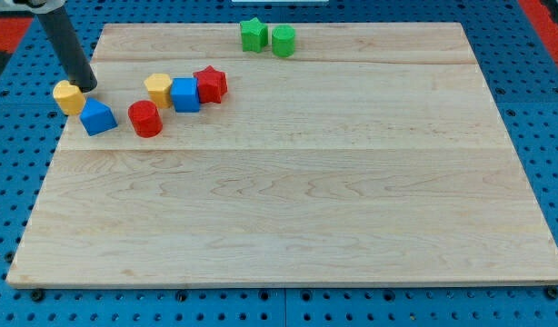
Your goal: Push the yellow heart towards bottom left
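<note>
Your tip [87,87], the lower end of the straight dark rod, sits at the far left edge of the pale wooden worktop [288,209], touching or just beside the upper right side of a small yellow block [69,96]. No gripper on this rig, so no jaws to report apart or together; the rod simply bears on the block.

Which yellow piece is the heart? Two are present and only the one at your tip looks rounded and heart-like from here; the other is a hexagon. The one at your tip lies at the worktop's left margin, partly over the edge line. The second yellow block [158,89] sits to the right, touching a blue cube [185,94], which touches a red star-shaped block [210,84].

Placement reads as deliberate: contact on the upper right face is what a push toward the view's bottom left calls for. Judged risk: the block is already at the edge and may slide off onto the blue pegboard [15,182].

A blue angular block [98,117] lies just beside the left yellow block, lower right, out of the push line. A red cylinder [145,119] stands near it.

Count: two yellow, two blue, two red, two green — a green star-like block [254,34] and a green cylinder [283,41], side by side at the view's top. Eight blocks total.
</note>
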{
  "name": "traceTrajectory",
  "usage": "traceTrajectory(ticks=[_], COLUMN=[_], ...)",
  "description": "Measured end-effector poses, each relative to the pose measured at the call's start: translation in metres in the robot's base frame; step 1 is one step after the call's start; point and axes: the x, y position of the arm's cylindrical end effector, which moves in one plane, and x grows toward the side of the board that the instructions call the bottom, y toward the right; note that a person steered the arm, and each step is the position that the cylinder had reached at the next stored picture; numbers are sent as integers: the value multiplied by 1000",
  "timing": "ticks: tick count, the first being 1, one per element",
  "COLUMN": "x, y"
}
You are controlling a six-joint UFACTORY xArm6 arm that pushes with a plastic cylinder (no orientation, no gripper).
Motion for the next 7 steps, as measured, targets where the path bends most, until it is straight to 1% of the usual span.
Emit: traceTrajectory(ticks=[1, 2, 3, 4, 5, 6, 7], x=[-59, -63, -59, -2, 25, 62, 105], y=[7, -30, -32, -32, -30, 8, 4])
